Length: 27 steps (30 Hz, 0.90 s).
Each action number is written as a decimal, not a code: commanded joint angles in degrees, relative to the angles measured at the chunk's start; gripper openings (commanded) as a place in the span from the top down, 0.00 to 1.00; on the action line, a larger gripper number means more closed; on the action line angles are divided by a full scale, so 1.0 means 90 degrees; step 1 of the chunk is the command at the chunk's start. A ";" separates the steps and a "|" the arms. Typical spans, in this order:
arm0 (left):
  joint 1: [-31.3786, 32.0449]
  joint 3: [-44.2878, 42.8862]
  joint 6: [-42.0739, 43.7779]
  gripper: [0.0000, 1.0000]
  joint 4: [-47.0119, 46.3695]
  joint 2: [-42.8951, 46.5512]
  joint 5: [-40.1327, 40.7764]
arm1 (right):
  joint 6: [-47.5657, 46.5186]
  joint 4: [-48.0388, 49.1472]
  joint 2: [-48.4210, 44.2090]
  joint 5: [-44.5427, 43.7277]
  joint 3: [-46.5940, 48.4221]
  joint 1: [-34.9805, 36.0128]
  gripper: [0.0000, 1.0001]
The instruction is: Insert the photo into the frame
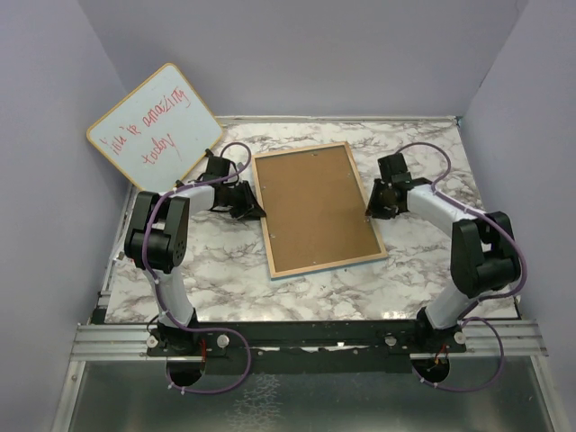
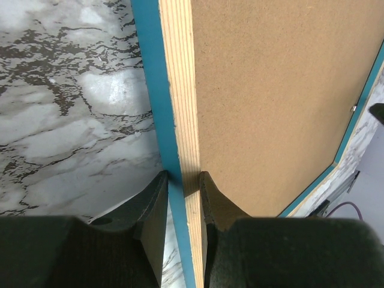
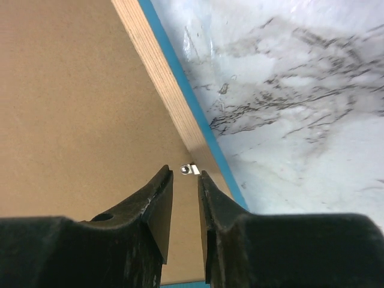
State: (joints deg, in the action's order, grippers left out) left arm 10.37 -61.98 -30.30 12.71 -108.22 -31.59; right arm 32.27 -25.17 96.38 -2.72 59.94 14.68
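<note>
The frame (image 1: 328, 265) lies face down on the marble table, pale wood back up, with the brown backing board (image 1: 315, 211) set in it. The photo is hidden from every view. My left gripper (image 1: 256, 213) is at the frame's left rail. In the left wrist view its jaws (image 2: 183, 177) stand either side of the rail (image 2: 180, 90), touching the blue outer edge and the wood. My right gripper (image 1: 371, 211) is at the right rail. Its jaws (image 3: 186, 174) are a little apart and empty, just above a small metal clip (image 3: 189, 170) on the backing board (image 3: 78, 102).
A round-cornered whiteboard (image 1: 155, 126) with red handwriting leans against the back left wall. Purple walls close in the table on three sides. Bare marble (image 1: 225, 261) lies to the left, right and front of the frame.
</note>
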 commanded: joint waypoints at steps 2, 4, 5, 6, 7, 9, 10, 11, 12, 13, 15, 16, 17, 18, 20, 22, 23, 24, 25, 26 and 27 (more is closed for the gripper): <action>-0.0017 0.0164 0.0420 0.89 0.0520 -0.0494 0.1304 | -0.0828 0.0458 -0.0649 0.0516 0.0229 -0.0166 0.68; -0.0019 0.0126 0.0418 0.89 0.0516 -0.0490 0.1303 | -0.0852 0.0563 -0.0449 0.0875 0.0605 -0.0160 0.66; -0.0020 0.0111 0.0423 0.88 0.0513 -0.0478 0.1303 | -0.0794 0.0531 -0.0215 0.0899 0.0762 -0.0164 0.66; -0.0020 0.0101 0.0439 0.84 0.0507 -0.0451 0.1317 | -0.0697 0.0458 0.0068 0.0891 0.1141 -0.0166 0.66; -0.0020 0.0091 0.0460 0.81 0.0498 -0.0428 0.1342 | -0.0598 0.0364 0.0365 0.0907 0.1440 -0.0161 0.66; -0.0019 0.0064 0.0515 0.75 0.0492 -0.0383 0.1387 | -0.0375 0.0279 0.0959 0.0952 0.2052 -0.0164 0.66; -0.0019 0.0052 0.0536 0.74 0.0490 -0.0368 0.1398 | -0.0284 0.0344 0.1233 0.1022 0.2290 -0.0161 0.66; -0.0020 0.0044 0.0557 0.74 0.0489 -0.0359 0.1406 | -0.0221 0.0418 0.1458 0.1066 0.2521 -0.0158 0.66; -0.0020 0.0043 0.0577 0.73 0.0486 -0.0358 0.1408 | -0.0122 0.0495 0.1659 0.1109 0.2714 -0.0165 0.67; -0.0020 0.0041 0.0592 0.73 0.0480 -0.0380 0.1397 | -0.0089 0.0624 0.1849 0.1211 0.2890 -0.0166 0.66; -0.0020 0.0037 0.0612 0.74 0.0482 -0.0457 0.1354 | 0.0027 0.0714 0.2236 0.1263 0.3289 -0.0166 0.66; -0.0020 0.0027 0.0618 0.75 0.0482 -0.0500 0.1353 | 0.0049 0.0676 0.2438 0.1316 0.3518 -0.0166 0.66; -0.0020 0.0022 0.0605 0.76 0.0477 -0.0538 0.1352 | 0.0056 0.0604 0.2625 0.1331 0.3722 -0.0165 0.66; -0.0020 0.0028 0.0604 0.77 0.0479 -0.0560 0.1350 | 0.0062 0.0511 0.2803 0.1357 0.3917 -0.0166 0.67; -0.0020 0.0056 0.0603 0.77 0.0482 -0.0584 0.1343 | 0.0041 0.0464 0.3057 0.1467 0.4135 -0.0165 0.67; -0.0024 0.0054 0.0642 0.78 0.0509 -0.0618 0.1331 | 0.0037 0.0512 0.3235 0.1562 0.4212 -0.0163 0.66; -0.0029 0.0023 0.0686 0.78 0.0548 -0.0635 0.1339 | 0.0037 0.0508 0.3304 0.1612 0.4241 -0.0166 0.66; -0.0029 -0.0016 0.0729 0.79 0.0593 -0.0648 0.1349 | 0.0037 0.0472 0.3373 0.1615 0.4268 -0.0166 0.67; -0.0029 -0.0047 0.0760 0.79 0.0640 -0.0664 0.1352 | 0.0053 0.0437 0.3433 0.1627 0.4297 -0.0166 0.66; -0.0029 -0.0077 0.0784 0.79 0.0669 -0.0677 0.1360 | 0.0049 0.0412 0.3486 0.1642 0.4309 -0.0157 0.67; -0.0038 -0.0093 0.0809 0.79 0.0696 -0.0693 0.1362 | 0.0047 0.0366 0.3533 0.1622 0.4323 -0.0165 0.67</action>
State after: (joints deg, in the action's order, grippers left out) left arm 10.61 -63.96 -28.60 15.25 -109.01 -31.07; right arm 32.16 -20.29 125.62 10.00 97.03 13.19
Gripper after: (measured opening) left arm 0.253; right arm 0.334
